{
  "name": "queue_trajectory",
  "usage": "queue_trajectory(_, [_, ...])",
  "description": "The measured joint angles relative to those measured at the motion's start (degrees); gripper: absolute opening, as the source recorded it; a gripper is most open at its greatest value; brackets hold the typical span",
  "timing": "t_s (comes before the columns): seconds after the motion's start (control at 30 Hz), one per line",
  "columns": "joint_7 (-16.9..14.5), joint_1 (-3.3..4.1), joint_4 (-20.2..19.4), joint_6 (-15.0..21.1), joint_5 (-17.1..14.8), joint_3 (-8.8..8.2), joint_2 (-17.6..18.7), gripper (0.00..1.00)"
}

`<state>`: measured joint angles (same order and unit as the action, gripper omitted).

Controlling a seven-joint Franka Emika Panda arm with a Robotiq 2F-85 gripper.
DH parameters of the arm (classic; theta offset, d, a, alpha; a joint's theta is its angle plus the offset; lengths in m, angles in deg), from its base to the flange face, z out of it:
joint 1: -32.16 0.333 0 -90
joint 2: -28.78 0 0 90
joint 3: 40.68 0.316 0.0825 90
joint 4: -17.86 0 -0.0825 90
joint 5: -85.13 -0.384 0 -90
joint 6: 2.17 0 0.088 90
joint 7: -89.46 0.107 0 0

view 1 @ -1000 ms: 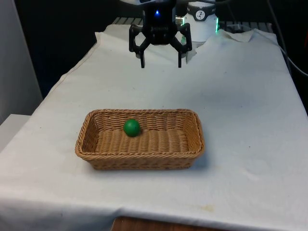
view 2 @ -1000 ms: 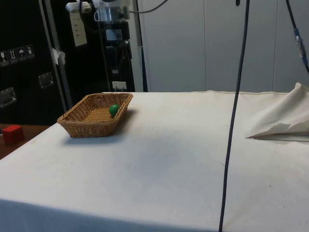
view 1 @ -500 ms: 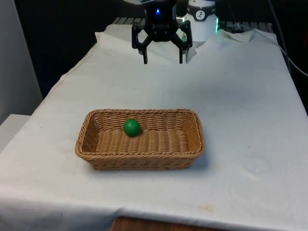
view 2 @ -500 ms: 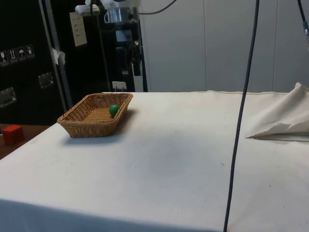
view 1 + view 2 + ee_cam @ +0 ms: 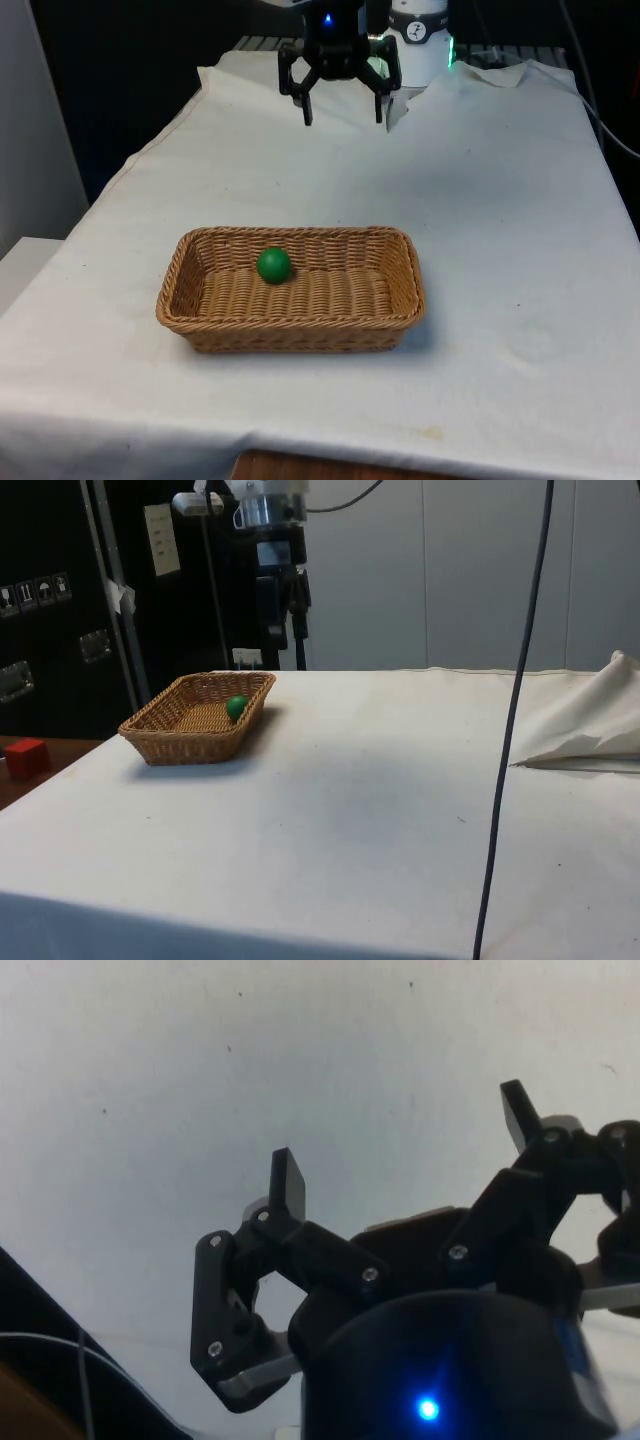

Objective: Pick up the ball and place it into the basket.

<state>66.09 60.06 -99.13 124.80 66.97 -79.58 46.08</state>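
Front view showed a small round green ball [image 5: 273, 265] lying inside the shallow rectangular woven wicker basket [image 5: 290, 325], near the basket's far wall and toward the front view's left of the basket's middle. The basket sat on a white cloth [image 5: 500, 230] covering the worktop. The black two-finger gripper [image 5: 343, 117] hung in the air well beyond the basket's far rim, apart from both basket and ball, with its jaws spread wide and holding nothing. From the side view, the ball [image 5: 236, 706] rested against the inner part of the basket [image 5: 190, 735], and the gripper [image 5: 285, 645] hovered high above the worktop past the basket's far end. A small red cube [image 5: 25, 757] sat on a lower brown surface beside the basket's side of the worktop. Seen from the wrist view, the gripper [image 5: 405, 1150] had its fingers [image 5: 288, 1185] set well apart over bare white cloth [image 5: 250, 1050].
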Motion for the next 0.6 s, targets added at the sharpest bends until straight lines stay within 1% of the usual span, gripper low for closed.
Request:
queue_trajectory(0.03, [0.4, 0.00, -0.7, 0.2, 0.7, 0.11, -1.0, 1.00])
queue_trajectory(0.07, [0.4, 0.00, -0.7, 0.2, 0.7, 0.11, -1.0, 1.00])
queue_trajectory(0.1, [1.0, 0.00, -1.3, 0.2, 1.8, 0.17, -2.1, 1.00])
queue_trajectory(0.23, [2.6, 0.06, -2.9, 0.2, 4.4, 0.57, -4.6, 1.00])
queue_trajectory(0.27, [2.6, 0.06, -2.9, 0.2, 4.4, 0.57, -4.6, 1.00])
queue_trajectory(0.3, [3.6, 0.06, -3.5, 0.3, 5.7, 0.92, -5.6, 1.00])
queue_trajectory(0.43, [5.6, 0.06, -3.9, 0.4, 7.8, 1.60, -6.5, 1.00])
queue_trajectory(0.5, [6.1, 0.06, -3.9, 0.4, 8.3, 1.78, -6.6, 1.00])
queue_trajectory(0.6, [6.2, 0.06, -4.0, 0.4, 8.4, 1.78, -6.6, 1.00])
